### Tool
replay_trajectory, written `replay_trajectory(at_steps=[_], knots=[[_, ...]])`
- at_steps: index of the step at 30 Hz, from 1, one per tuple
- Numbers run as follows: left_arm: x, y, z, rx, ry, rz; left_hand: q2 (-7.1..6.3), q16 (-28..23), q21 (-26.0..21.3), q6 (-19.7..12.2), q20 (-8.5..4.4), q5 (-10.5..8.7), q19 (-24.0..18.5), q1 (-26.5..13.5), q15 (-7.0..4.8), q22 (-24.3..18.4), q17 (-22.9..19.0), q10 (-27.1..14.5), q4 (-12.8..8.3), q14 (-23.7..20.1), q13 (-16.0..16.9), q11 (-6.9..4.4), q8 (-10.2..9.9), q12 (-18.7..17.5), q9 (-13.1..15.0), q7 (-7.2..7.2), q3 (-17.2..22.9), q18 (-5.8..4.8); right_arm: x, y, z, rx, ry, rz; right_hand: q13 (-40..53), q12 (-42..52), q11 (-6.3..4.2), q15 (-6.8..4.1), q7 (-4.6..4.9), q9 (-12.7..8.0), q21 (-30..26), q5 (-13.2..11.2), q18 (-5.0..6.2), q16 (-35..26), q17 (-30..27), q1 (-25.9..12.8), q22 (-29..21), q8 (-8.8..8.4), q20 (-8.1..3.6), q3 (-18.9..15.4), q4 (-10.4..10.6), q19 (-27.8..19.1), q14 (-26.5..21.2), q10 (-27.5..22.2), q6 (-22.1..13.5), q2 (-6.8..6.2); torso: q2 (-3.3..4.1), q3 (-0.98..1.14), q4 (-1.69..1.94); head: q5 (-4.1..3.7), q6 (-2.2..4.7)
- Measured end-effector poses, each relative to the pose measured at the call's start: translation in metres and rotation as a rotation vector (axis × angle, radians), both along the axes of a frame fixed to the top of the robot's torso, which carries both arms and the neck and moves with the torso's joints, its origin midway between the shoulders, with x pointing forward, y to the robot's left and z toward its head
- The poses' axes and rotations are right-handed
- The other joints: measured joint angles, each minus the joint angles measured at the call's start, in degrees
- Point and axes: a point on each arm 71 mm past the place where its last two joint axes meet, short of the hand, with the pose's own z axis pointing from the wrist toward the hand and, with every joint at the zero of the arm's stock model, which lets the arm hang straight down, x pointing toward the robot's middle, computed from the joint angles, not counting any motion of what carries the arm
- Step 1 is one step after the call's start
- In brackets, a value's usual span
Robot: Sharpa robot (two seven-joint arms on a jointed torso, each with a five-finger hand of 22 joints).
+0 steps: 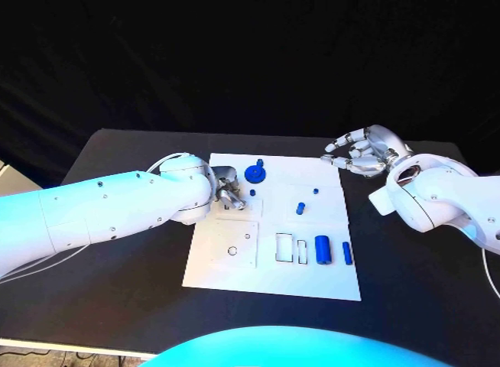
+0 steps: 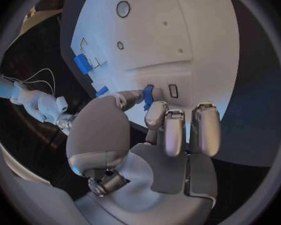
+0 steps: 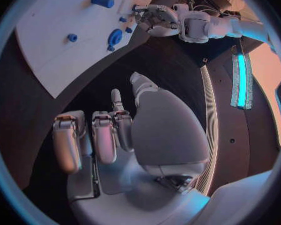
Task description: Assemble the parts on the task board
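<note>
Left wrist view shows the left hand point(image 2: 150, 130) pinching a small blue plastic peg point(image 2: 148, 95) between fingertips just above the flat white task board point(image 2: 172, 30). The right hand point(image 1: 360, 153) hovers empty, fingers loosely apart, beyond the board's far corner. With so shallow a pinch, the peg could tilt or slip before reaching its slot.

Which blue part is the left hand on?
The small blue piece at the left hand fingertips; the others lie apart on the board.

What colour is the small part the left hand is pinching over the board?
Blue: the small part sits between the left hand's fingertips, clearest in the left wrist view.
</note>
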Motion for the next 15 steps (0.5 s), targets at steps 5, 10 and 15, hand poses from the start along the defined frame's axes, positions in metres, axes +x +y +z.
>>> replay_trajectory(at_steps=[5,10,15], knots=[[-0.0001,-0.0002,0.0001,0.002,-0.001,-0.002,0.00,0.00,0.00,0.06,0.00,-0.01,0.00,0.00,0.00,0.00,0.00,0.00,0.00,0.00,-0.02,0.00,0.00,0.00,0.00,-0.06,0.00,0.00,0.0001,-0.0005,-0.0002,0.000,0.001,-0.001,0.00,0.00,0.00,0.00,0.00,0.00,0.00,0.00,0.00,0.00,0.00,0.00,0.00,0.00,0.00,0.00,0.00,0.00,0.00,0.00,0.00,0.00,0.02,-0.03,-0.01,-0.10,0.02],[-0.0002,-0.0001,0.0001,0.004,0.001,-0.004,0.00,0.00,0.00,0.06,0.00,-0.01,0.00,0.00,0.00,0.00,-0.01,0.00,0.00,0.00,-0.15,0.01,-0.01,0.00,0.00,-0.06,0.00,0.00,0.0003,-0.0007,-0.0005,-0.001,0.001,-0.002,0.00,0.00,0.00,0.00,0.00,0.00,0.00,0.00,0.00,0.00,-0.01,0.00,0.00,0.00,0.00,0.00,0.00,0.00,0.00,0.00,0.00,0.00,0.02,-0.03,-0.01,-0.10,-0.10],[-0.0001,0.0002,0.0000,0.006,0.003,-0.005,0.00,0.00,0.00,0.06,0.00,-0.02,0.00,0.00,0.00,-0.01,-0.01,0.00,0.00,0.00,-0.15,0.01,-0.02,0.00,0.00,-0.06,0.00,0.00,0.0005,-0.0009,-0.0007,-0.001,0.001,-0.003,0.00,0.00,0.00,0.00,0.00,0.00,0.00,0.00,0.00,0.00,-0.01,0.00,-0.01,0.00,0.00,0.00,0.00,0.00,0.00,0.00,0.00,0.00,0.03,-0.01,-0.01,-0.07,-0.15]])
